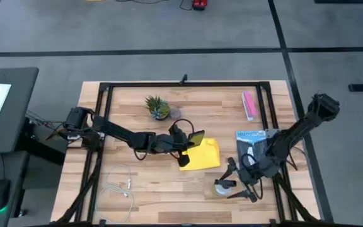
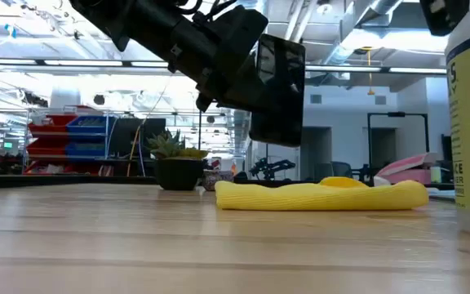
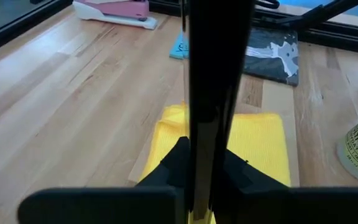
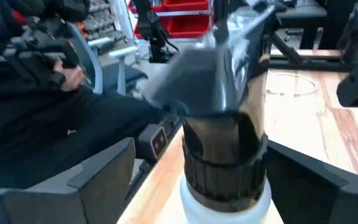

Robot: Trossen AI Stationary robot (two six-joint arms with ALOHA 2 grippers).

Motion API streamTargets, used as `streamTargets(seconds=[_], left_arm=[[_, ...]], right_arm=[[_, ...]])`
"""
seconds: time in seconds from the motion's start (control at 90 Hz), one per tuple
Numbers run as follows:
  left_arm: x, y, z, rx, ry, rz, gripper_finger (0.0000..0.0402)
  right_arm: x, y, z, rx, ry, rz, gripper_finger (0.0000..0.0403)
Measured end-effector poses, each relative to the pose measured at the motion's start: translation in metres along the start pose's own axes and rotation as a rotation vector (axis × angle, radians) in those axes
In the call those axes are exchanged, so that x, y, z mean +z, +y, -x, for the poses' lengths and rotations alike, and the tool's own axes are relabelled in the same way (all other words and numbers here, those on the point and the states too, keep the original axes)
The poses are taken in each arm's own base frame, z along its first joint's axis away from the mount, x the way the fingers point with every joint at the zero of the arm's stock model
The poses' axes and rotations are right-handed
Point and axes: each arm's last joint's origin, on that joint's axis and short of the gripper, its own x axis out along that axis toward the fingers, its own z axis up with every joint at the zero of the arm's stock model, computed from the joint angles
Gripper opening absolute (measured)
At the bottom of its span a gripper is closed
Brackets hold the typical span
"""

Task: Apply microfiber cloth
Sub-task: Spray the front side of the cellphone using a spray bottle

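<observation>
Microfiber cloth (image 1: 201,156), bright yellow, lies flat on the wooden table (image 1: 137,113) near its middle, a bit rumpled w/ one thicker fold; in low view it shows as a low yellow roll (image 2: 321,194) resting on the wood. Left gripper (image 1: 183,140) hangs just above the cloth's edge on the side of the left arm, and its fingers are clamped on a black smartphone (image 1: 196,137), held on its edge; in left wrist view the phone (image 3: 213,93) stands as a thin dark slab between the two fingers, w/ the cloth (image 3: 260,146) right under and beyond it. In low view the phone (image 2: 277,90) is clearly up in the air, not touching the cloth. Right gripper (image 1: 239,183) is at the front right part of the table, around a spray bottle (image 1: 223,187); right wrist view shows the bottle's neck and grey trigger head (image 4: 219,93) between the fingers, but contact I cannot tell. Small potted plant (image 1: 158,108) stands behind the cloth, well apart. Pink and white stapler lies toward the far right, and a dark pouch w/ blue top (image 1: 252,140) lies between it and the right gripper. White cable (image 1: 120,186) lies at front left.
</observation>
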Motion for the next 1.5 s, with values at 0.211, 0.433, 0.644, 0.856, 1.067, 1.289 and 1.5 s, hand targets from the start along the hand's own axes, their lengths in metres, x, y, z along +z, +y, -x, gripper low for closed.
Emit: streamTargets(seconds=[0.211, 0.433, 0.644, 0.856, 1.067, 1.289, 1.5], left_arm=[[0.000, 0.000, 0.000, 0.000, 0.000, -0.014, 0.0013], [0.000, 0.000, 0.000, 0.000, 0.000, -0.023, 0.0013], [-0.001, 0.000, 0.000, 0.003, 0.007, -0.027, 0.0013], [-0.001, 0.000, 0.000, 0.027, 0.002, -0.038, 0.0013], [-0.001, -0.003, 0.003, 0.061, -0.008, -0.056, 0.0013], [-0.002, -0.008, 0.005, 0.054, -0.013, -0.043, 0.0013], [-0.001, -0.016, 0.009, 0.027, -0.038, -0.020, 0.0013]], right_arm=[[0.001, -0.001, 0.000, -0.008, -0.008, -0.005, 0.0273], [0.002, -0.003, -0.001, -0.023, -0.012, -0.059, 0.0157], [0.007, -0.001, -0.002, -0.031, -0.006, -0.107, 0.0120], [0.030, 0.014, -0.005, -0.268, 0.057, -0.130, 0.0120], [0.047, 0.032, -0.019, -0.487, 0.013, -0.172, 0.0120], [0.033, 0.048, -0.052, -0.597, 0.067, -0.099, 0.0120], [0.025, 0.053, -0.072, -0.733, 0.090, -0.140, 0.0120]])
